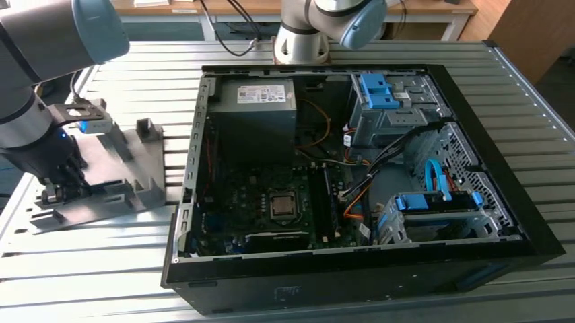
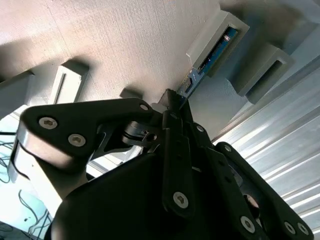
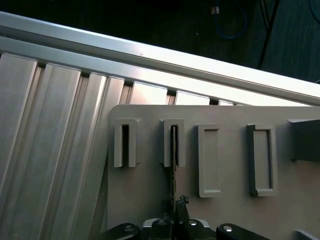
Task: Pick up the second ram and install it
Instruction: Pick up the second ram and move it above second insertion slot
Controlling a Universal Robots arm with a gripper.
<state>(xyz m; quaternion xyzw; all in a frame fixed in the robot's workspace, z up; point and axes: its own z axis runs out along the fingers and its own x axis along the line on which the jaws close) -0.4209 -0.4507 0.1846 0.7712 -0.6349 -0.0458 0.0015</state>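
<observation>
The second ram (image 3: 173, 150) stands on edge in a narrow slot of a grey holder (image 3: 145, 190), seen as a thin dark line in the first wrist view. In the second wrist view its blue board (image 2: 215, 52) runs out of the slot toward me. My jaws are drawn narrow and closed on the end of the stick nearest me, while its far end sits in the slot. Just beside it is a matching narrow slot (image 3: 124, 145), and on its other side are two wider rectangular pockets (image 3: 209, 160). The holder lies on a ribbed metal surface (image 3: 50, 150), near the surface's raised edge rail (image 3: 150, 52), with dark floor past the rail. In the exterior view my arm (image 1: 36, 101) reaches down onto the holder (image 1: 108, 195) at the exterior view's left. A strip of bare slats separates the holder from an open computer case (image 1: 530, 222). Inside the case are a grey power supply (image 1: 256, 111), a square processor chip (image 1: 283, 205), blue drive brackets (image 1: 382, 91) and loose cables (image 1: 314, 134).
</observation>
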